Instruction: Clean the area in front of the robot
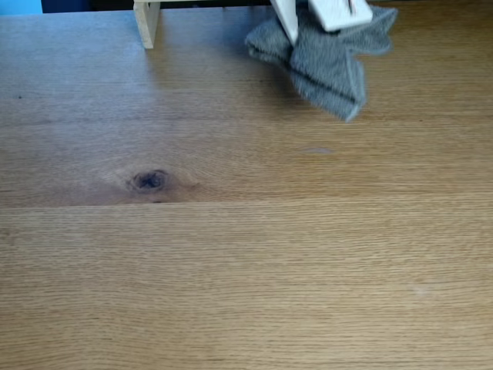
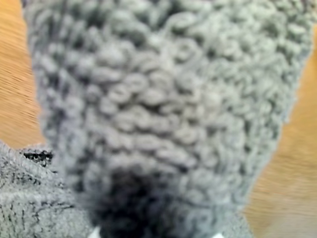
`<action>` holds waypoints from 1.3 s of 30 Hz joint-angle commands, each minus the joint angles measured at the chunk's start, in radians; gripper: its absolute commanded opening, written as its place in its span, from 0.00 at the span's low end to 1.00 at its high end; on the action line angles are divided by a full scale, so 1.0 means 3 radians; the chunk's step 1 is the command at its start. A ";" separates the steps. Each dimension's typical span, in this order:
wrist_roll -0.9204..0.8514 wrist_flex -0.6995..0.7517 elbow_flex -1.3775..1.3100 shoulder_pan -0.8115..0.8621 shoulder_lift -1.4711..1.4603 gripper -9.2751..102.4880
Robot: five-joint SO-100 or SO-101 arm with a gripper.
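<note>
hanging from the end effector [image 1: 308, 35], grey cloth [image 1: 327, 65]

The place looks like a home or a hobby desk rather than a lab or a workshop, though little shows to settle it. The surface [image 1: 246, 270] is broad light-brown oak with fine grain, a dark round knot [image 1: 149, 180] left of centre and a straight plank seam across it, like domestic furniture. A grey terry cloth [image 1: 327, 65], a household item, hangs from the gripper, right of centre. A pale wooden post [image 1: 145, 21] stands at the far left, with a strip of bright blue [image 1: 19, 6] behind it.
</note>
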 commanded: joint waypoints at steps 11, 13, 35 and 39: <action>0.0297 -0.1519 -0.0143 -0.0128 -0.1207 0.08; 0.0302 -0.1739 -0.0143 -0.0123 -0.1340 0.08; -0.0128 -0.2260 -0.2240 0.0598 -0.3334 0.08; -0.0251 -0.1861 -0.2541 0.1084 -0.3375 0.08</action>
